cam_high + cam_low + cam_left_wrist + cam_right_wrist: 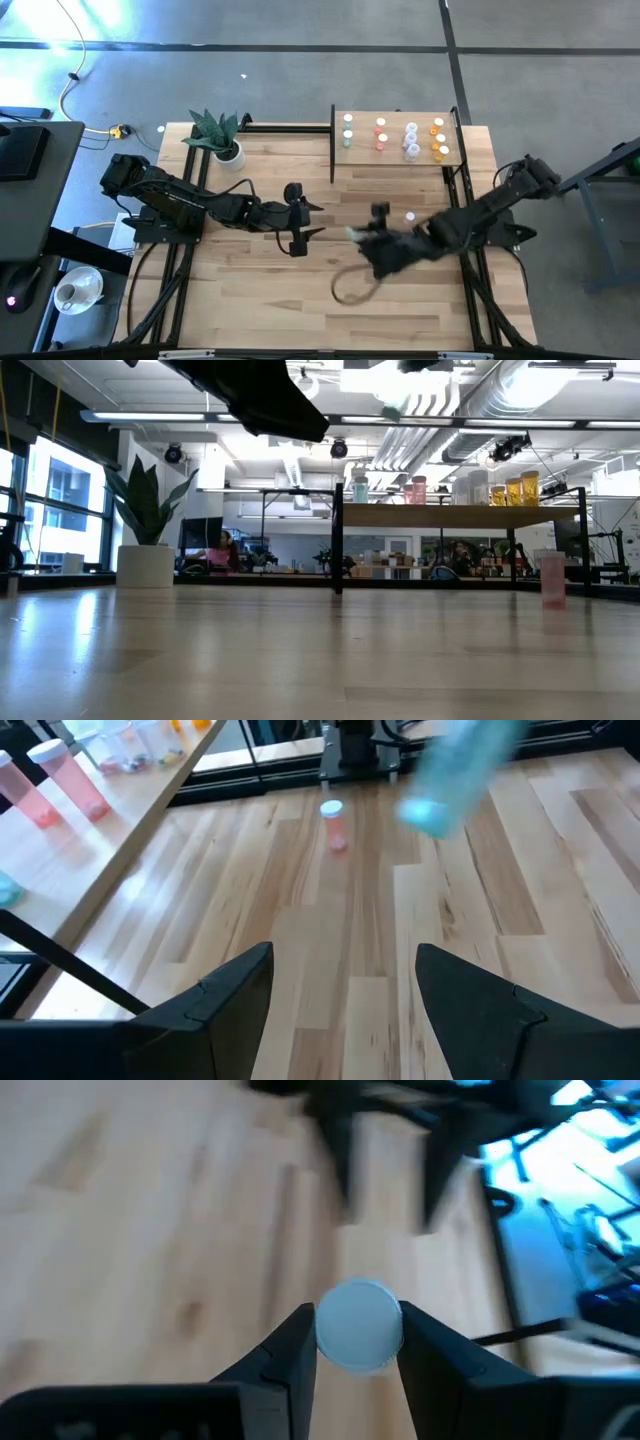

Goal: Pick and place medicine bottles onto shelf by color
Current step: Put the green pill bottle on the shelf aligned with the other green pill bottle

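Right claw (358, 234) is clamped on a teal bottle (359, 1325): the right wrist view shows the pale cap end-on between the two fingers, so the bottle's long axis runs out along the claw's own axis, roughly level over the surface (260, 300) rather than upright. In the high view it sits just right of frame centre, blurred.

Shelf (395, 155) lies up and slightly right of that claw in the high view, in the upper middle of the frame. It already carries columns by color: green at its left edge (347, 131), red next (381, 134), white/clear (411, 140), orange at the right (438, 139). Judged target is the green column, the shelf end nearest the loaded claw. The bottle will need tipping upright before it is set down, and the shelf's black post at that end is close to the path.

One pink bottle (409, 216) stands upright on the surface, just above the right arm in the high view and between it and the shelf. The right arm is nearer to it.

Left claw (299, 219) is spread wide and empty, left of centre, pointing toward the right claw.
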Controlling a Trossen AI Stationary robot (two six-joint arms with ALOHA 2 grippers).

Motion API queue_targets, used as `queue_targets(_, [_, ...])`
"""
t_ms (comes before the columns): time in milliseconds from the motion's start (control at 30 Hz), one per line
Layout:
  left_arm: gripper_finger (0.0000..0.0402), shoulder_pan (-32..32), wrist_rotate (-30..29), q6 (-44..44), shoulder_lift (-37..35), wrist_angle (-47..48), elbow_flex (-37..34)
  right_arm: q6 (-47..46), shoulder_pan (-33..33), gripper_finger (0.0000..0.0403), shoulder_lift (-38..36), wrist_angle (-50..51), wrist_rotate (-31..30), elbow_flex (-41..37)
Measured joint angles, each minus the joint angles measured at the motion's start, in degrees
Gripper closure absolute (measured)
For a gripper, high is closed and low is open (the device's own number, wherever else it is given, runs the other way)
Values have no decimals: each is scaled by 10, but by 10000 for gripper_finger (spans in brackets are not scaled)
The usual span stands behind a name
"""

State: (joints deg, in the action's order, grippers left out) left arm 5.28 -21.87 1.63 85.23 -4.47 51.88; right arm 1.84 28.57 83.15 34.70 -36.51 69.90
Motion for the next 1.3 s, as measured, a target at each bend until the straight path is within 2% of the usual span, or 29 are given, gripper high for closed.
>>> queue_targets(133, [165, 0, 0, 0, 0, 0, 0, 36, -72, 299, 0, 22, 0, 50])
queue_targets(333, [165, 0, 0, 0, 0, 0, 0, 28, -189, 299, 0, 50, 8, 117])
queue_targets(700, [165, 0, 2, 0, 0, 0, 0, -46, -369, 299, 0, 73, 137, 148])
queue_targets(867, [165, 0, 2, 0, 0, 0, 0, -95, -416, 299, 8, 94, 176, 148])
queue_targets(1100, [165, 0, 2, 0, 0, 0, 0, -100, -451, 299, 46, 96, 237, 148])
queue_targets(1300, [165, 0, 2, 0, 0, 4, 0, -107, -463, 299, 77, 109, 241, 148])
